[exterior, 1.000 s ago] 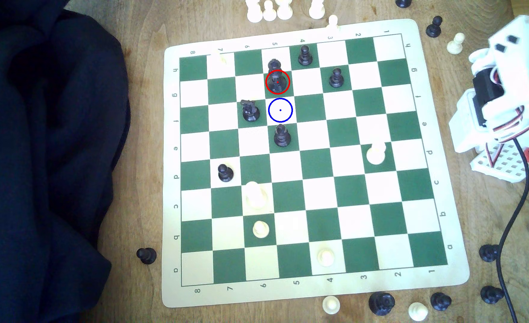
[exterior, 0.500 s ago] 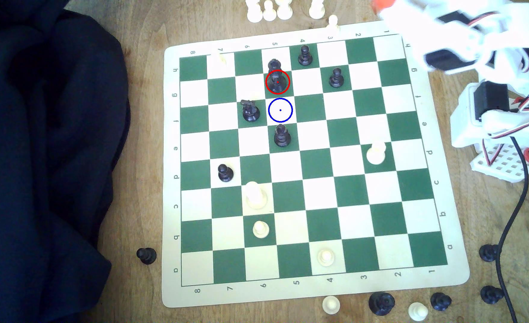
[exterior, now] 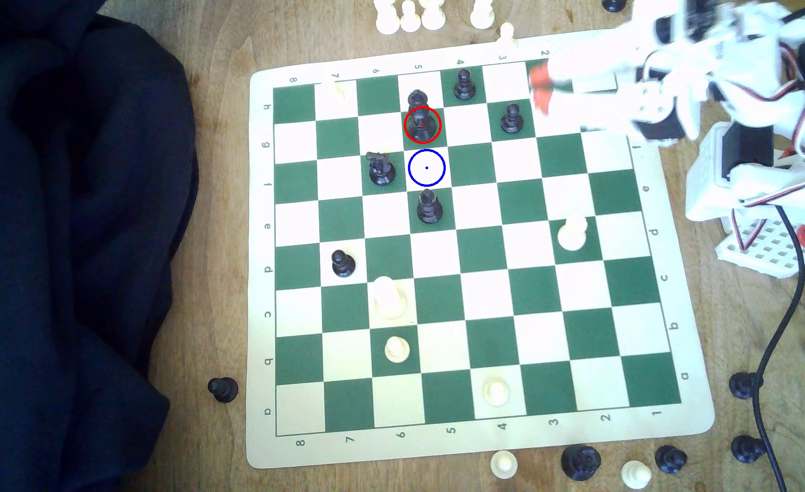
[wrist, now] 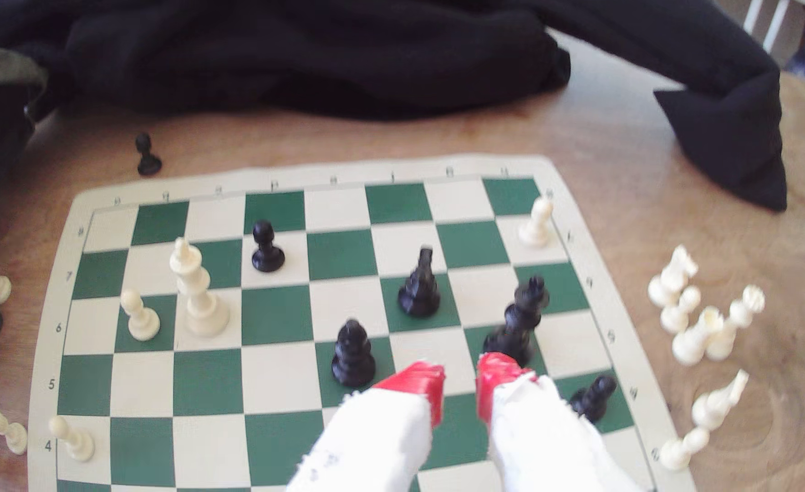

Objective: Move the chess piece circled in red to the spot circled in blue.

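I see the gripper (exterior: 540, 92) upper right of the exterior frame, red fingertips (wrist: 415, 381) apart, nothing held, black crowned piece (exterior: 420, 118) upright in its red ring, upper centre, blue-ringed square (exterior: 426, 167) just below it, bare, black knight (exterior: 380, 169) beside that square.

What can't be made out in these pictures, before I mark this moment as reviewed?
- Gripper: motion-blurred in the exterior view; its height above the board is unclear. The wrist view shows the red fingertips apart.
- Red-circled black piece: its base is blurred in the wrist view and partly behind one fingertip.
- Board edge letters: smeared in the wrist view.
- White pieces: cut off by the exterior view's top edge.
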Available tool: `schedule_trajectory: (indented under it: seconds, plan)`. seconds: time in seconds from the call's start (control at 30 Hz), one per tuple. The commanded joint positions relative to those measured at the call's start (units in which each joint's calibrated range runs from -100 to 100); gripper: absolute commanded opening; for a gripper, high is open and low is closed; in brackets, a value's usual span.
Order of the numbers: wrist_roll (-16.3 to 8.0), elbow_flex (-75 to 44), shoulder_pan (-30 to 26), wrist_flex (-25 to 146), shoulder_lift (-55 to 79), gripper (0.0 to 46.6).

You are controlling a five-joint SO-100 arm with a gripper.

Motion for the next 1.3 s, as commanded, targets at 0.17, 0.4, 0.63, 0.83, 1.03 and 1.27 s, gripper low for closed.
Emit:
schedule_trajectory:
  seconds: [0.17,0.4,0.63,0.83,1.03,1.27]
  plan:
    - [-6.5,-12.16,0.87,-5.01,19.8,11.3]
    - [-8.74,-25.22,3.84,-6.73,37.89,13.5]
    - [-8.6,-35.1,6.34,-7.79,52.15,13.6]
    - [-8.69,-41.81,7.28,-9.51,63.52,14.3]
    - [-8.5,-45.25,8.3,-10.82,70.14,14.8]
    - [-8.69,-47.07,9.08,-14.26,76.0,14.8]
